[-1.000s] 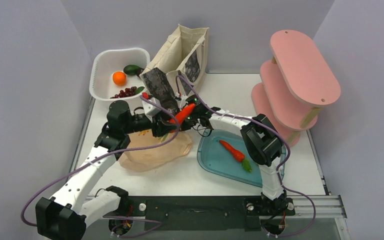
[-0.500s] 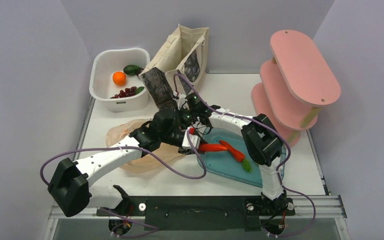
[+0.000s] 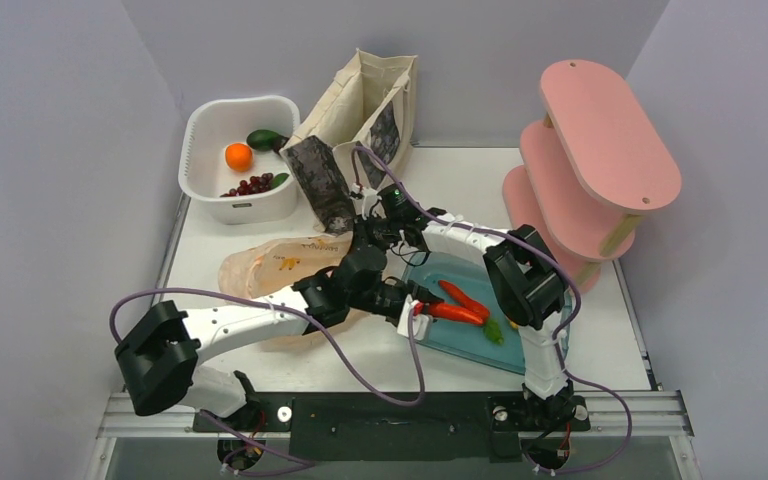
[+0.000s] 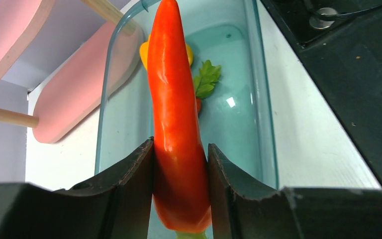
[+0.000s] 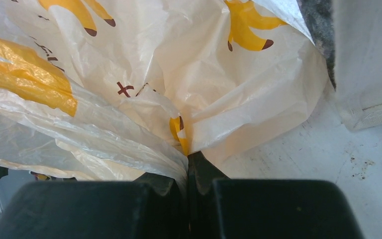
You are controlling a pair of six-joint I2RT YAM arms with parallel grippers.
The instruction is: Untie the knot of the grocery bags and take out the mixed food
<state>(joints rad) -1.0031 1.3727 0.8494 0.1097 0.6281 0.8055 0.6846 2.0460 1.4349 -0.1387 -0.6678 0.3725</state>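
Left gripper (image 4: 180,154) clamps a red pepper (image 4: 171,84) by its thick end, tip jutting forward over the teal tray (image 4: 264,124); right gripper (image 5: 187,167) pinches a fold of the banana-printed plastic bag (image 5: 129,74)

red pepper (image 3: 452,313) above tray (image 3: 463,346) | bag (image 3: 260,270) left of tray | tote (image 3: 380,92) behind

High rear overview; two wrist close-ups

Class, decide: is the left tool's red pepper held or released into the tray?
Held: the left tool clamps the red pepper above the teal tray.
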